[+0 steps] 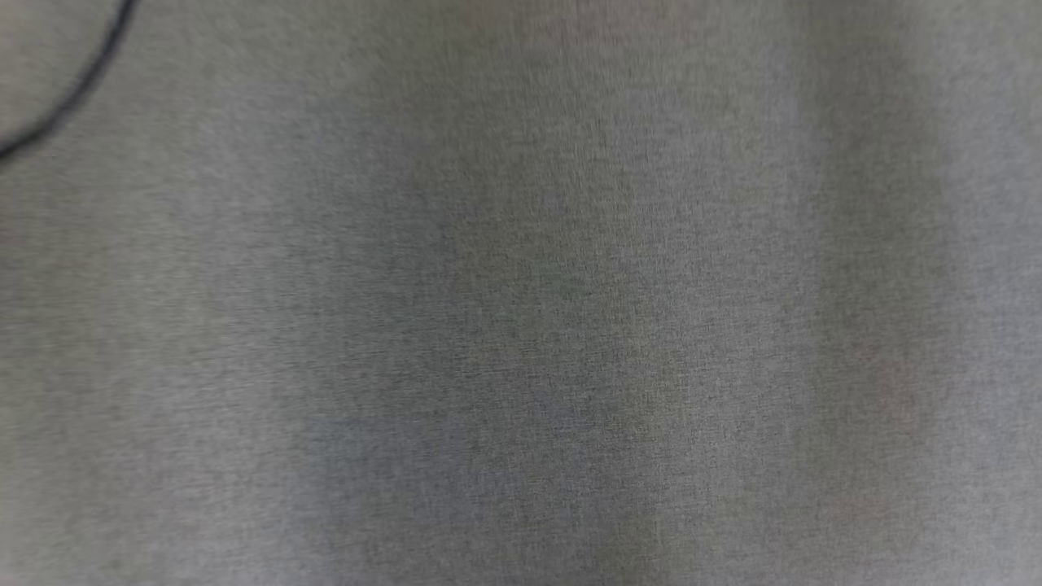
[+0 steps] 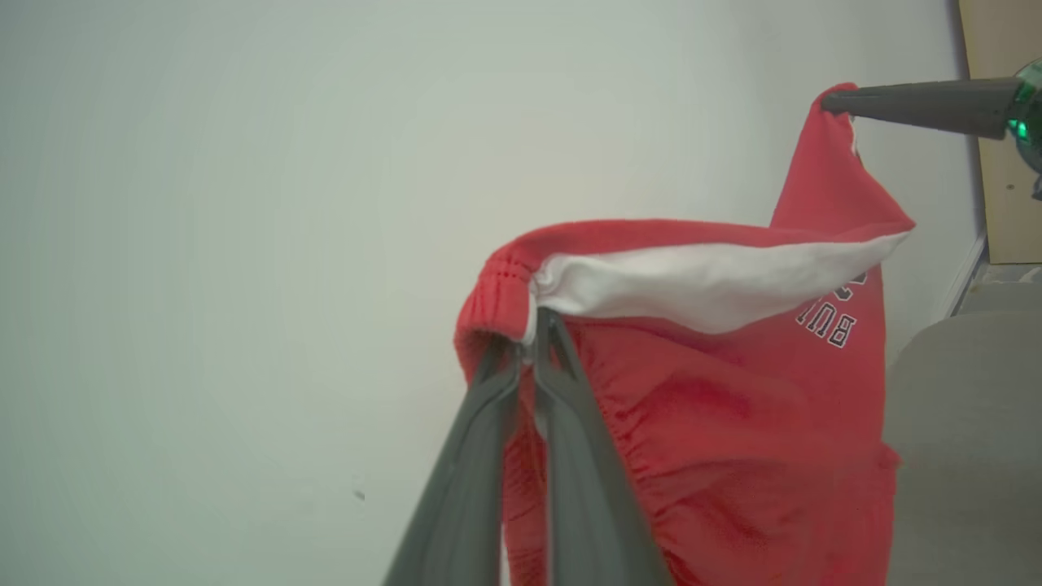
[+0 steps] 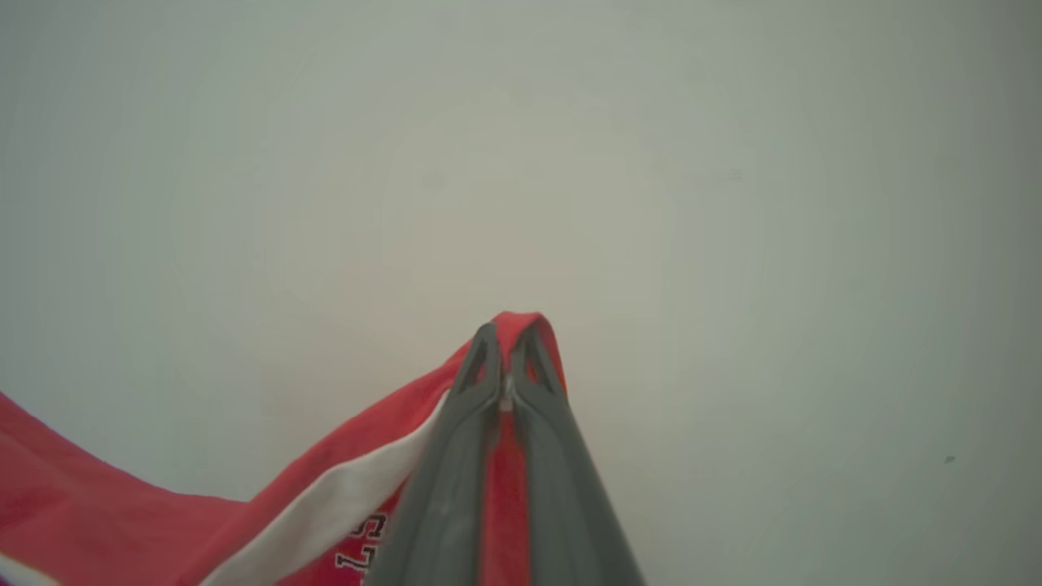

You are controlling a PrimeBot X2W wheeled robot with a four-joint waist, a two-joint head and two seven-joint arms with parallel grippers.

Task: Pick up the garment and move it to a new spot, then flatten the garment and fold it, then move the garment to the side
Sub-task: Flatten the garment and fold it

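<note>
The red, white-banded garment [image 2: 733, 423] is hanging in the air before a pale wall [image 2: 244, 244]; the left fingers [image 2: 480, 464] are pinching shut on its gathered waistband; the right fingers [image 3: 448, 488] are clamping shut on another red edge.

In the left wrist view, left of the hanging red shorts [image 2: 733, 423] lies open room up to a pale wall [image 2: 244, 244], while a grey surface [image 2: 969, 448] and a wooden panel [image 2: 1009, 220] crowd their right.
</note>
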